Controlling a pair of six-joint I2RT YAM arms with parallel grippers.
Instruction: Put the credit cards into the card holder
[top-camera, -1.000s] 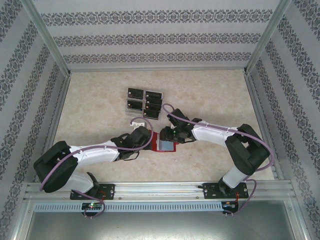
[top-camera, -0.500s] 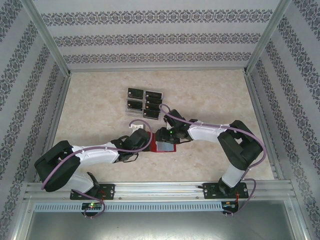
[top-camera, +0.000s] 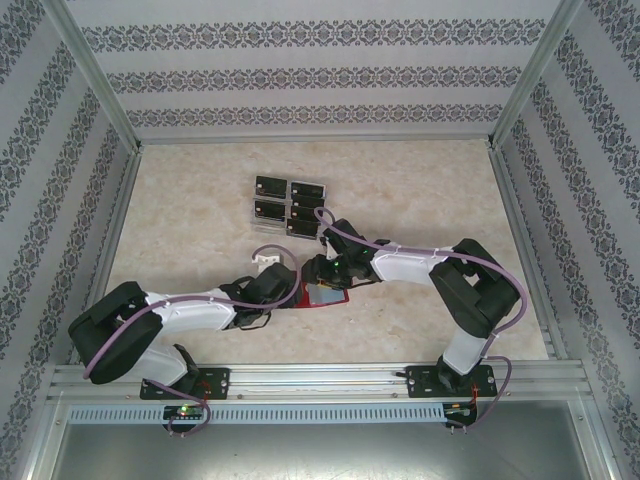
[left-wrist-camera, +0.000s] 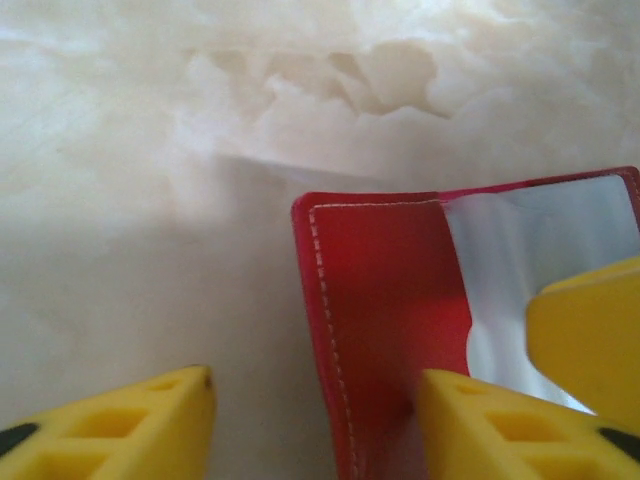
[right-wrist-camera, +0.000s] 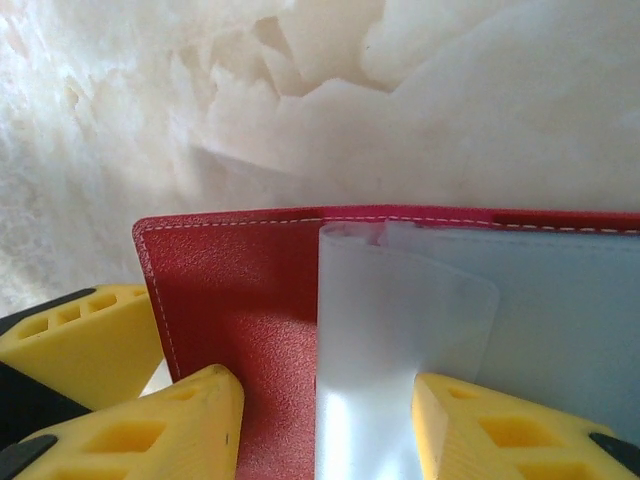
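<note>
Lying opened out, inside up, the card holder (top-camera: 322, 294) sits mid-worktop (top-camera: 420, 190) between both arms, its long axis running left to right, red cover toward the left and clear sleeves toward the right. The left claw (left-wrist-camera: 310, 400) is released, its fingers astride the cover's left edge. The right claw (right-wrist-camera: 325, 390) stands spread over one curled sleeve, clasping nothing. The credit cards (top-camera: 288, 205) rest farther back.

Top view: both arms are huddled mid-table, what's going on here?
Both arms are working on the red card holder, which lies open on the table. The left hand is open, straddling its red outer edge, and the right hand stands open over a clear pocket sleeve that curls up between its fingers. The black credit cards sit in a group farther back, untouched.
</note>
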